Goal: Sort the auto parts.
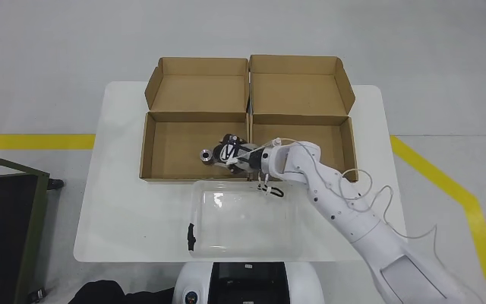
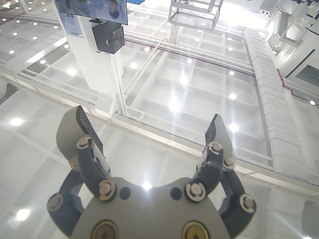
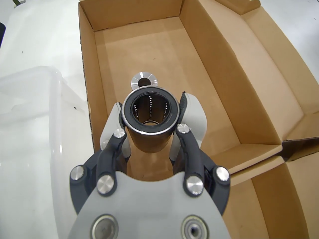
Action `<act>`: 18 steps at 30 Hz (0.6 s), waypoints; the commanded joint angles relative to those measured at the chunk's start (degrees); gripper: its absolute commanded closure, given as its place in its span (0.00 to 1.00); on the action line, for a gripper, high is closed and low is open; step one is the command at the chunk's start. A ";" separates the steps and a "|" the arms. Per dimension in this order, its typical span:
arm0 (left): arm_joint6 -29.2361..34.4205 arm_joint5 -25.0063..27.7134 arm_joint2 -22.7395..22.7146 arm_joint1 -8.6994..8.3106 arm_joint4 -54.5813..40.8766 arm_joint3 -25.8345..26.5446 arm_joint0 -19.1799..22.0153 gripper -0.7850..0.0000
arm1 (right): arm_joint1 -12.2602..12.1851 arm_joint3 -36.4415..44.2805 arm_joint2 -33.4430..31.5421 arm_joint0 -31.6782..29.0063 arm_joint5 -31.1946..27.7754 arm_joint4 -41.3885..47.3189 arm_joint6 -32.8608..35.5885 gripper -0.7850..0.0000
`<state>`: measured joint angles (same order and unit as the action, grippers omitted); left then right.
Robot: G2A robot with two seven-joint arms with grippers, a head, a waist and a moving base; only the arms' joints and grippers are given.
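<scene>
My right gripper (image 3: pixel 151 115) is shut on a dark cylindrical bearing (image 3: pixel 151 121) with steel rims, holding it above the floor of the left cardboard box (image 3: pixel 159 55). In the top view the same gripper (image 1: pixel 231 154) hangs over the box's (image 1: pixel 171 148) near right part. A small silver metal part with a centre hole (image 3: pixel 144 80) lies on the box floor just beyond the bearing, and appears as a small round piece (image 1: pixel 206 155) in the top view. My left gripper (image 2: pixel 149 130) is open, pointing up at the ceiling with nothing between its fingers.
A second open cardboard box (image 1: pixel 334 140) stands to the right of the first. A clear plastic bin (image 1: pixel 228 216) sits at the table's near edge, with a black clip (image 1: pixel 190 237) on its left side. The white table (image 1: pixel 114 182) has free room at the left.
</scene>
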<state>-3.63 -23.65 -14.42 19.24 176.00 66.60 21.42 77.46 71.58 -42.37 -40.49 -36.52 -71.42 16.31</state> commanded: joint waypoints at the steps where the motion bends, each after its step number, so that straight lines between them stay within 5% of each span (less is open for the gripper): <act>1: 0.00 0.00 0.00 0.00 0.00 0.00 0.00 0.00 | 0.27 -0.70 0.37 0.28 0.09 0.12 -0.01 0.87; 14: 0.00 0.00 0.00 0.00 0.00 0.00 0.00 0.00 | 1.36 -3.03 1.22 1.50 0.54 -0.95 0.86 0.51; 18: 0.00 0.00 0.00 0.00 0.00 0.00 0.00 0.00 | 1.37 -2.63 0.86 1.27 0.22 -1.05 1.13 0.12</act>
<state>-3.63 -23.65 -14.42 19.24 176.00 66.60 21.42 78.84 68.83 -41.43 -39.17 -36.20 -72.44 17.37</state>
